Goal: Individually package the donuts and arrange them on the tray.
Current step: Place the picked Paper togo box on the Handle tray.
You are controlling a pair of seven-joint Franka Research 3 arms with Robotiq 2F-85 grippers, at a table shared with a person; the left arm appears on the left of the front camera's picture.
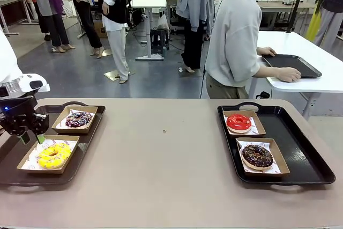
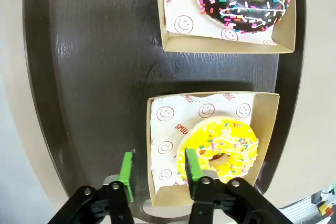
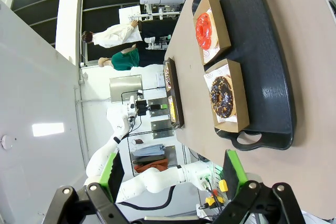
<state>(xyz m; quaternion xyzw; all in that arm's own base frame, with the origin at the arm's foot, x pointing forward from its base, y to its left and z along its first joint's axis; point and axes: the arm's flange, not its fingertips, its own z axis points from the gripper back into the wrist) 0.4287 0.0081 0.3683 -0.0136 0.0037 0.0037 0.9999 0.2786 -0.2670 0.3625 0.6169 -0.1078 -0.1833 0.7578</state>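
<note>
While the left gripper (image 1: pixel 31 137) is hovering over the near-left corner of the left tray (image 1: pixel 10 154), its green-padded fingers (image 2: pixel 126 168) are standing apart with nothing between them, straddling the wall of the cardboard box (image 2: pixel 267 129) that is holding the yellow donut (image 1: pixel 53 155). In the left wrist view one pad is hanging just outside that box over the bare tray, and the other is sitting just beside the yellow donut's edge; whether it is touching the icing I cannot tell. Farther along the same tray, the chocolate donut with white and coloured sprinkles (image 1: pixel 79 118) is lying in its own paper-lined box (image 1: pixel 60 125).

Across the table, on the right tray (image 1: pixel 300 154), the red donut (image 1: pixel 238 123) is resting in the far box and the dark chocolate donut (image 1: pixel 257 156) in the near box, each on printed paper. The right gripper (image 3: pixel 173 176) is hanging high and well away from that tray, its fingers spread wide and holding nothing.

A person (image 1: pixel 233 36) is standing at the far side, hands on another tray (image 1: pixel 305 68) on a white table (image 1: pixel 332 81).
</note>
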